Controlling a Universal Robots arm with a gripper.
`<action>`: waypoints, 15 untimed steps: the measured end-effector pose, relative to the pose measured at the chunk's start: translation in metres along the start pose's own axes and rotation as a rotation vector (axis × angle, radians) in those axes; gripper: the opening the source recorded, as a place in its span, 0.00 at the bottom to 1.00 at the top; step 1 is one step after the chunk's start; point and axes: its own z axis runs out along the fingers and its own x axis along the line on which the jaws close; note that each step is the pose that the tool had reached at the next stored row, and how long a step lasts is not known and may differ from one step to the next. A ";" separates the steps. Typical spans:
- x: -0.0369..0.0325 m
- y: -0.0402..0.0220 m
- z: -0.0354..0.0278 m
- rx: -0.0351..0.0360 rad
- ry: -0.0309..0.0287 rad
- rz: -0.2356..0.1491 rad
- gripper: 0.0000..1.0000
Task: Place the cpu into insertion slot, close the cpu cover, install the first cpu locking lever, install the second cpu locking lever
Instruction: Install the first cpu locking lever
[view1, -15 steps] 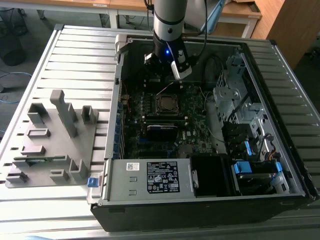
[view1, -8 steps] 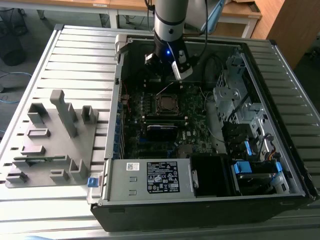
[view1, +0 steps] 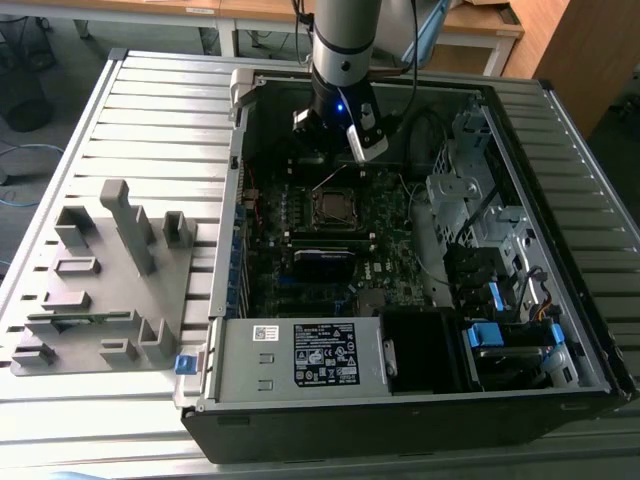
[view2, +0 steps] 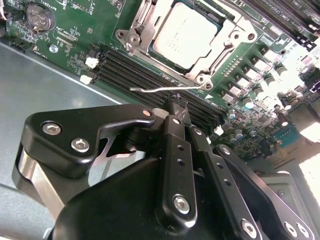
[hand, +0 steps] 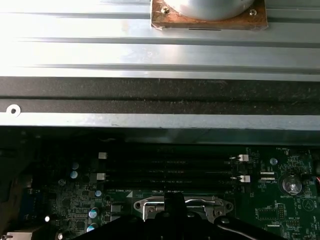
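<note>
Nudging a locking lever

The gripper (view2: 175, 101), jaws pinched together on nothing, sits tip-first just beside the wire locking lever (view2: 152, 90), apparently to push it. The cpu (view2: 186, 36) lies in the insertion slot (view1: 330, 205) under the lowered cpu cover (view2: 227, 40).

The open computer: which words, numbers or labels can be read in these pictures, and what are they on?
Large label on the grey metal box: print too small to read.
Small white sticker beside it: too small to read.
White lettering on the circuit board, second wrist view: blurred, unreadable.
So none can be quoted.
</note>
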 end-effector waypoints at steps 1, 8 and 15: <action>-0.0001 0.0000 0.0002 0.0000 0.0000 0.000 0.11; -0.0034 -0.0002 0.0022 -0.0001 0.0000 0.000 0.11; -0.0035 0.0042 0.0074 -0.0002 -0.0001 0.000 0.11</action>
